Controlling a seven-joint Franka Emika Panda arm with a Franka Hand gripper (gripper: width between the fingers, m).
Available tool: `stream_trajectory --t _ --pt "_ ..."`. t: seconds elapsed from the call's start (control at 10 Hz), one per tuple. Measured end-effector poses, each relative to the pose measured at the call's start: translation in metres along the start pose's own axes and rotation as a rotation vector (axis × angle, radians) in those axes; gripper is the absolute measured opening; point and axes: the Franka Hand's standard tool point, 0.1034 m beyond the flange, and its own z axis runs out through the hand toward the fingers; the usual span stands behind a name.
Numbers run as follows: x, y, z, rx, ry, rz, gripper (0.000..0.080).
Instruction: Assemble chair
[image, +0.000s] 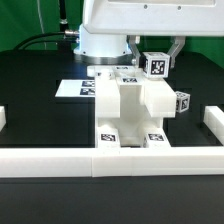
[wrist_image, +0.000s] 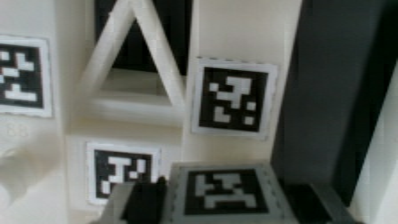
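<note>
The partly built white chair (image: 130, 108) stands mid-table, a boxy block with tags on its front and side. My gripper (image: 157, 57) hangs just behind and above its right corner in the exterior view. It is shut on a small white tagged cube (image: 157, 68), which it holds clear of the table. In the wrist view the cube's tag (wrist_image: 222, 190) sits between my two dark fingers (wrist_image: 164, 196). Past it is the chair's side (wrist_image: 160, 110), with a tag (wrist_image: 231, 95) and a slanted strut. Whether the cube touches the chair I cannot tell.
A long low white rail (image: 120, 160) runs along the front, with separate low side rails further back at the exterior view's left (image: 3, 120) and right (image: 212, 120). The marker board (image: 82, 89) lies flat behind the chair on the left. The robot base (image: 100, 40) stands at the back.
</note>
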Motion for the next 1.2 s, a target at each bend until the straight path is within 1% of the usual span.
stream_trajectory --t 0.8,0.9,1.2 --pt "-0.0001 0.0001 0.0001 0.002 0.001 0.04 0.0282" --pt "-0.0001 0.0001 0.0003 0.003 0.003 0.105 0.0284" --pt "0.0003 -0.002 0.0009 0.035 0.007 0.546 0.0284"
